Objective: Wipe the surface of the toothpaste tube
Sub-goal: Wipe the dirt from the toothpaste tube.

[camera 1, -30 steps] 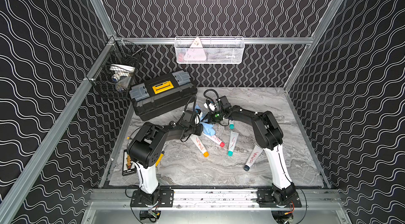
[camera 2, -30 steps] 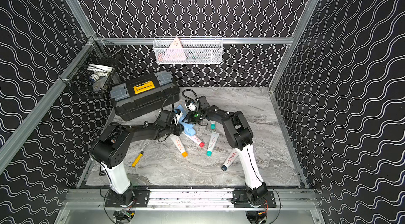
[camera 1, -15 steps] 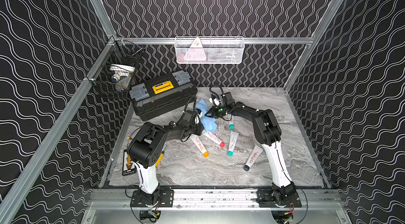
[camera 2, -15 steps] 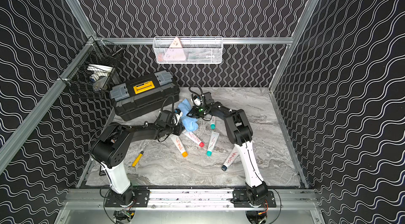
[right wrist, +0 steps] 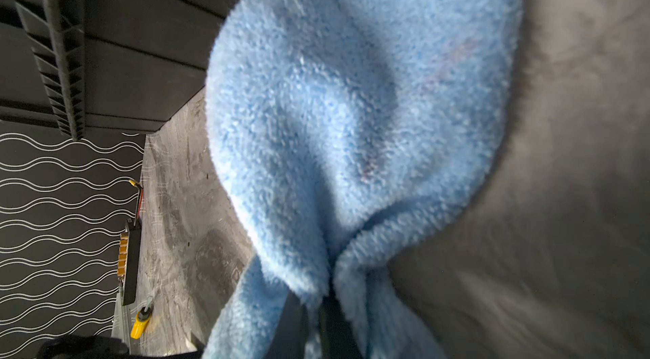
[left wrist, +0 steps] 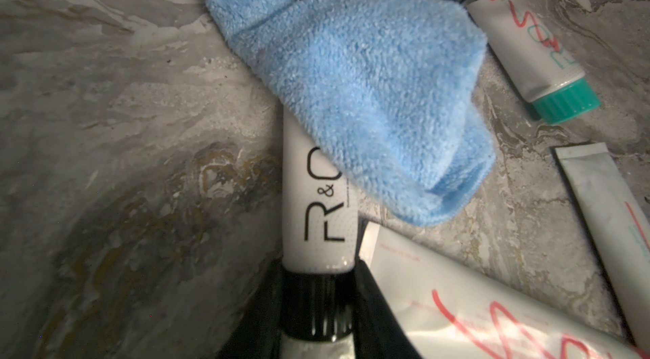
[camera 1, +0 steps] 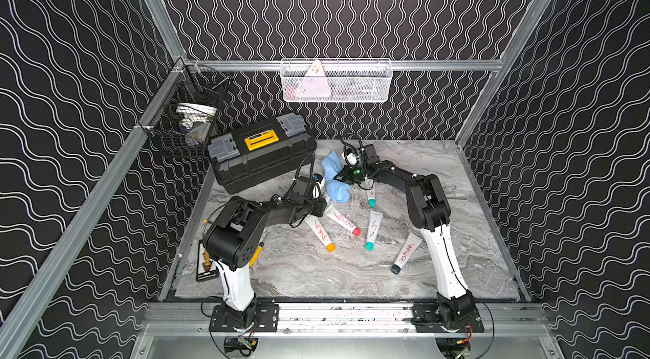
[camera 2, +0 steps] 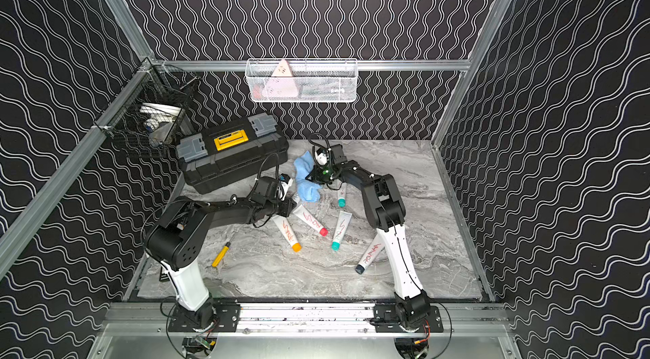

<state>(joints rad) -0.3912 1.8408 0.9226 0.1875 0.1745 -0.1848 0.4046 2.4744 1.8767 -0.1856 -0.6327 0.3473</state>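
A white toothpaste tube (left wrist: 318,206) with a black cap and black lettering lies on the grey marbled table (camera 1: 316,269). My left gripper (left wrist: 316,290) is shut on it at the cap end. A light blue cloth (left wrist: 373,93) is draped over the tube's far end and hides it. My right gripper (right wrist: 316,304) is shut on a bunched fold of that cloth (right wrist: 351,111). In both top views the two grippers meet near the toolbox: the left gripper (camera 1: 322,200) (camera 2: 290,200) is in front and the right gripper (camera 1: 339,175) (camera 2: 311,174) is behind, with the cloth (camera 1: 334,181) (camera 2: 305,181) between them.
A black toolbox (camera 1: 260,153) stands close behind the left arm. Several other tubes lie in front: orange-capped (camera 1: 320,232), red-capped (camera 1: 343,221), teal-capped (camera 1: 373,229), a small teal one (camera 1: 370,195) and a dark-capped one (camera 1: 406,251). A yellow tool (camera 2: 221,254) lies at the left.
My right gripper has drawn the cloth along the tube toward the back wall, and more of the cloth now shows spread out. The left arm has stayed still.
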